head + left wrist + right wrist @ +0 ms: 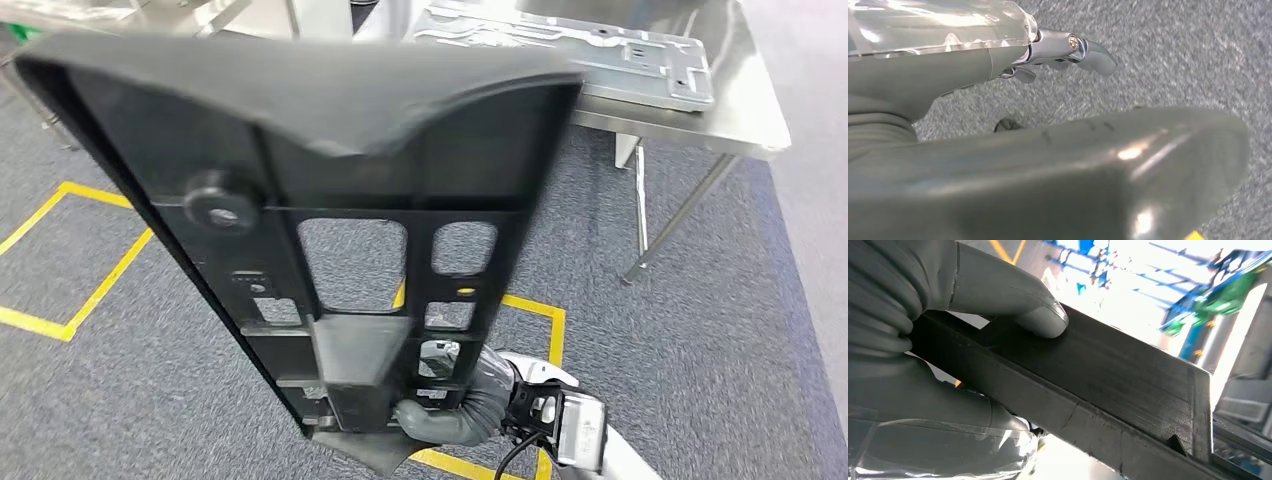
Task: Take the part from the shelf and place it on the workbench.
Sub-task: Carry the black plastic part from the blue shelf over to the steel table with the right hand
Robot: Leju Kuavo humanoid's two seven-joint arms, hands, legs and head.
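Note:
A long black plastic part (330,150) with cut-out windows stands nearly upright close in front of me in the head view. My right hand (450,405) grips its lower end from below on the right. In the right wrist view the thumb (1008,295) presses on the part's flat black edge (1108,375), with the rest of the hand wrapped under it. The steel workbench (745,115) lies ahead at the upper right, beyond the part. My left hand (948,75) hangs over grey carpet holding nothing, its fingers (1088,50) stretched out apart from the thumb (1073,170).
A large grey metal plate (600,55) lies on the workbench. The bench's legs (660,230) stand on grey carpet marked with yellow tape lines (60,260). Another steel surface (200,12) shows at the upper left behind the part.

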